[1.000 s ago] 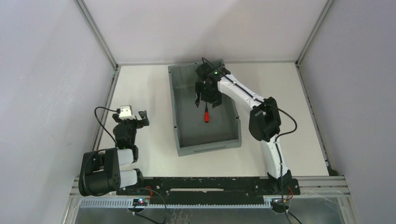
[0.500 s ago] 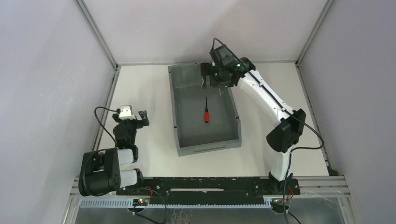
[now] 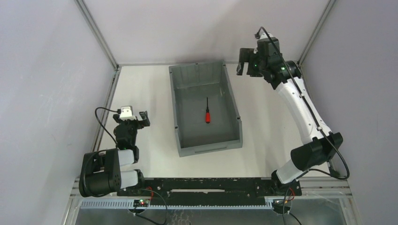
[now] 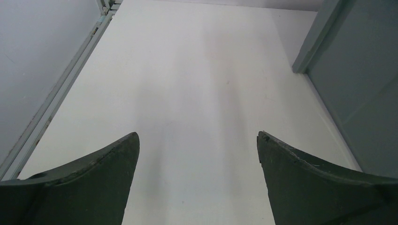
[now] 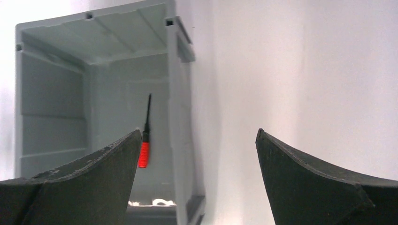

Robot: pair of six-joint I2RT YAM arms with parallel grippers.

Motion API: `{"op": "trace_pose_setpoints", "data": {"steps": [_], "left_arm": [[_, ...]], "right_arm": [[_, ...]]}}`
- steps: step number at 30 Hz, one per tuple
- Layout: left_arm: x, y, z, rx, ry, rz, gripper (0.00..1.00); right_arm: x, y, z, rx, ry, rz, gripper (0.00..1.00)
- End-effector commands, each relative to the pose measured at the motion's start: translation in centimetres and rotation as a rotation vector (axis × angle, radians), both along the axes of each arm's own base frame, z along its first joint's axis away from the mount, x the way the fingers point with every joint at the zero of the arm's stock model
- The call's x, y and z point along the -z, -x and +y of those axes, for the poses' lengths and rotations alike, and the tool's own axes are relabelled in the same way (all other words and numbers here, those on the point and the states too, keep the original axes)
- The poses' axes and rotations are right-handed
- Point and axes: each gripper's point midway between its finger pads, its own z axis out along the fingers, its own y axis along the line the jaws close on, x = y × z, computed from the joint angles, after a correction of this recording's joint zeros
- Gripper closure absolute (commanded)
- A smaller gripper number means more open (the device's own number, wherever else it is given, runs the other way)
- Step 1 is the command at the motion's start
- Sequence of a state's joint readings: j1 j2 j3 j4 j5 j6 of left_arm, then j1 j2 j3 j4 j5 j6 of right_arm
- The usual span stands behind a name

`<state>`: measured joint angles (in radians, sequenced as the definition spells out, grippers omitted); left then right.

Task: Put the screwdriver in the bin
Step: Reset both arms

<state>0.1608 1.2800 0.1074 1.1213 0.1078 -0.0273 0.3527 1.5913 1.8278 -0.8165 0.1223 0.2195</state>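
Inside the bin (image 3: pixel 174 108), flat on its floor near the middle: the screwdriver (image 3: pixel 206 114), red handle nearward, gripped by nothing. Right gripper (image 5: pixel 198 132) released, empty, high beyond the far right corner; left gripper (image 4: pixel 198 133) likewise spread over the desk (image 3: pixel 145 89). Seemingly done.

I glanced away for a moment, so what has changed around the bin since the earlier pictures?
The right gripper, open and empty, pulled back from over the bin and swung off past its far right corner. The screwdriver lies unmoved on the bin floor; the bin and the open left gripper stayed put.
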Motion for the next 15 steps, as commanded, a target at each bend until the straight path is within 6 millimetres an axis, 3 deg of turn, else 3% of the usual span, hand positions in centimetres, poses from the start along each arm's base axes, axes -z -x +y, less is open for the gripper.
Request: {"op": "trace_pose_setpoints", "data": {"steps": [1,7,15], "left_arm": [[-3.0,-1.1,-0.1,0.005,-0.007,-0.092,0.00],[-3.0,-1.0,0.0,0.005,-0.007,-0.092,0.00],[-3.0,-1.1,-0.1,0.006,-0.008,-0.092,0.00]], "right_arm": [[-2.5,0.0,-3.1,0.038,0.009,-0.129,0.00],[-1.5,1.0,-7.2,0.092,0.030,-0.205,0.00],[3.0,2.6,-11.1,0.170,0.055,-0.146,0.01]]}}
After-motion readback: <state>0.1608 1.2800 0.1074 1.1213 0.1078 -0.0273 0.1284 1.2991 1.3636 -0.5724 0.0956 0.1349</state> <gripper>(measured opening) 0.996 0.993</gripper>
